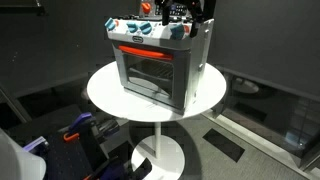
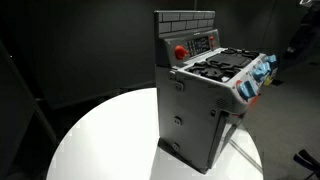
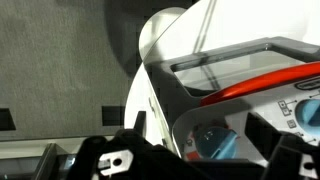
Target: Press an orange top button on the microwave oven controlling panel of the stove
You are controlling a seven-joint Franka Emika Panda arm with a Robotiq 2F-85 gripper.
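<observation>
1. The stove (image 2: pixel 200 110) stands on a round white table (image 2: pixel 90 140). Its panel (image 2: pixel 202 43) is a dark strip set upright in the back wall, facing forward over the burners (image 2: pixel 215 66).
2. The button (image 2: pixel 181 50) is the small red-orange dot at one end of the panel. It is the end away from the grey side wall that this exterior view faces.
3. In the wrist view the claw (image 3: pixel 195 165) shows as dark finger parts low at either side. They are spread wide, with nothing between them, so it holds nothing.
4. That view looks onto the door glass, the handle (image 3: pixel 250 85) and a blue knob (image 3: pixel 210 140). Neither panel nor button appears in it.
5. So I judge that the claw is out by the stove's front, and the button lies past the knobs and burners, up and back.
6. In an exterior view the claw (image 1: pixel 188 15) is dark on dark near the stove's top. I cannot tell its gap to the panel.
7. The panel's long axis runs across the stove's width and its face is upright. The press should therefore go level into the back wall, lined up on the end dot and clear of its pale neighbours.
8. The stove looks light, so a hard push may slide it.
</observation>
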